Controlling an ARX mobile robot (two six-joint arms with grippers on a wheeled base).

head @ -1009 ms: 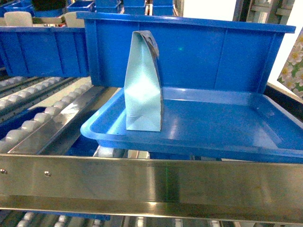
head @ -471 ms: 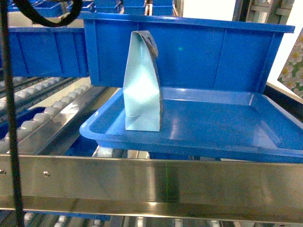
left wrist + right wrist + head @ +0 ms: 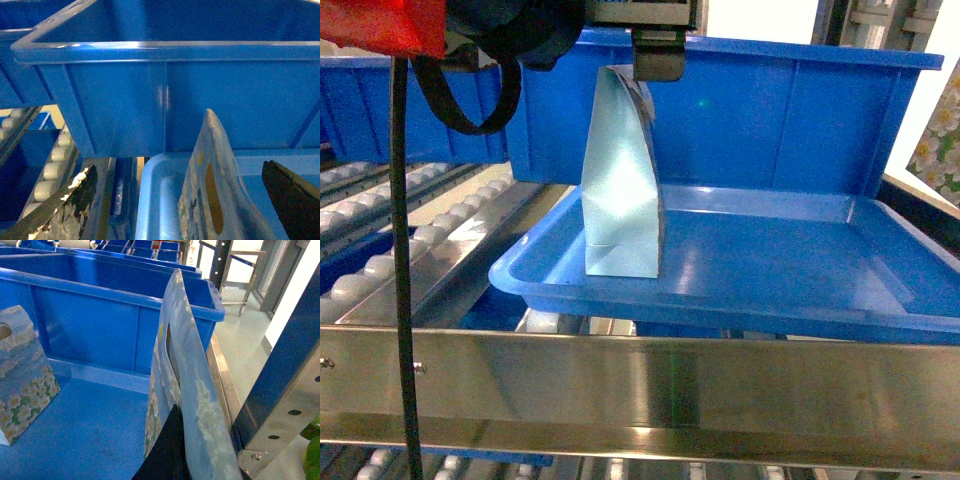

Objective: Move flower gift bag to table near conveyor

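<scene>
- One tall paper gift bag [image 3: 620, 190], pale blue on the side facing the head camera, upright in the left end of one shallow blue plastic tray [image 3: 790, 265], base near the tray's front-left corner.
- Left tool [image 3: 658, 55] directly over that bag's folded top, touching or just clear of it; cannot tell which from the head view.
- In the left wrist view, two worn dark fingers [image 3: 70, 210] spread wide, released, with the bag's top edge and its oval handle hole between them and neither finger touching the paper.
- One deep blue plastic bin [image 3: 770, 110] right behind the tray, with more blue bins in a row beyond it.
- In the right wrist view, two flower-print gift bags: one at the left edge, standing on the tray floor, and a second flower-print bag [image 3: 182, 380] upright close to the lens.
- Right tool [image 3: 170, 452]: only one dark finger visible, lying against that second bag; cannot tell whether clenched.
- Sloped tracks of white plastic rollers [image 3: 380, 265] left of the tray.
- One shiny steel rail [image 3: 640, 385] across the front.
</scene>
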